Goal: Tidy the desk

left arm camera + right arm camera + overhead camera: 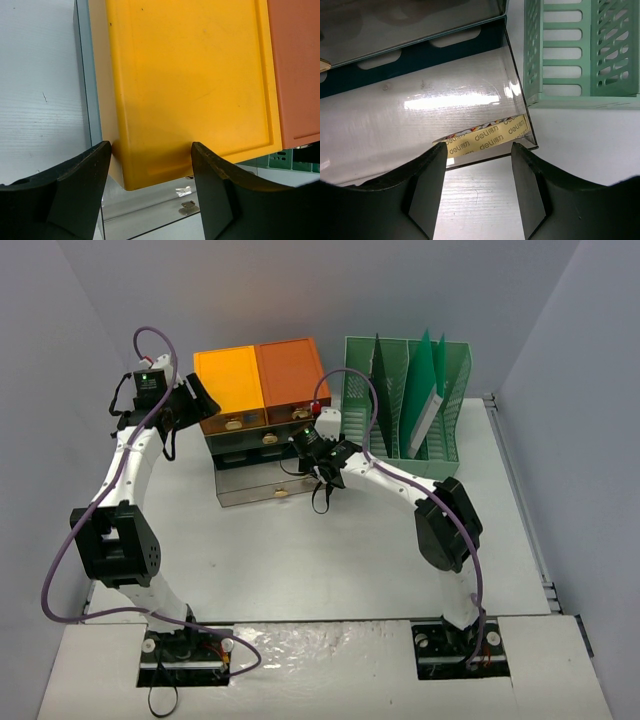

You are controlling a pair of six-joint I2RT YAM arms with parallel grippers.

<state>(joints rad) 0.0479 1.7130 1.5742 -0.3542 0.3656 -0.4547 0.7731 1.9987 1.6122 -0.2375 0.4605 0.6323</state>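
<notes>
Holding jaws parted and empty on left gripper [150, 150] and right gripper [479, 147]; hovering over the flat matte off-white desk [330, 560] underlying everything, boxy smooth orange-topped drawer unit [255, 380], slotted green file rack [455, 400], glossy clear drawer [445, 100], curved printed tape roll [485, 136] inside

Left tool [150, 152] gapes over yellow box [190, 75] corner — desk [40, 90] beside.

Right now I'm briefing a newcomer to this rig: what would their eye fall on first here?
The drawer unit at the back of the desk stands out with its bright yellow and orange top, the left end effector open over its yellow corner. To its right stands the green slotted file rack. The unit's clear bottom drawer is pulled out, yellow printed tape inside, the right end effector open above it.
</notes>
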